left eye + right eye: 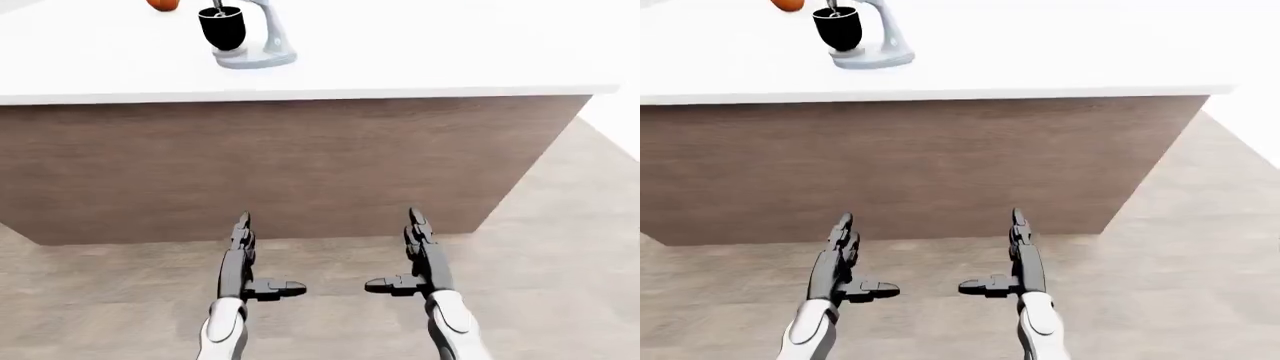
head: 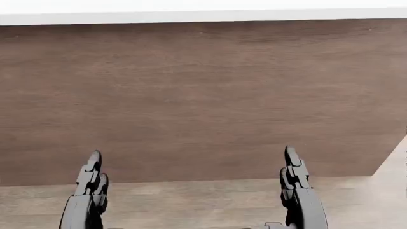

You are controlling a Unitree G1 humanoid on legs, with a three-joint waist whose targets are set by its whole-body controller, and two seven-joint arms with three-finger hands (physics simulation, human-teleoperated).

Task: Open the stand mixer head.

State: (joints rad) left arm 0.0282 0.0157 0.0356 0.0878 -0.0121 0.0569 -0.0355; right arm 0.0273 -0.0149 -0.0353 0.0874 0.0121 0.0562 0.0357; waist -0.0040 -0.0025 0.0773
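Two hands hang low over the wood-look floor (image 1: 560, 247), neither touching anything. Left hand (image 1: 243, 259): fingers straight, thumb out to the side, open. Right hand (image 1: 420, 255): same pose, open, thumb pointing toward the left hand.

Stand mixer (image 1: 245, 34) stands at the upper left of the left-eye view, on the white bench (image 1: 430, 52), well apart from both hands. It has a pale grey base and column and a black bowl (image 1: 222, 27) on its left side. The head is cut off by the top edge of the view, so its position cannot be told. An orange object (image 1: 163, 4) lies just left of the bowl.

Mixer long axis runs roughly left to right across the view, with the bowl end toward the left.

Bench edge runs horizontally above a brown panel (image 1: 300, 165). The bench's corner lies at the right, with open floor beyond.
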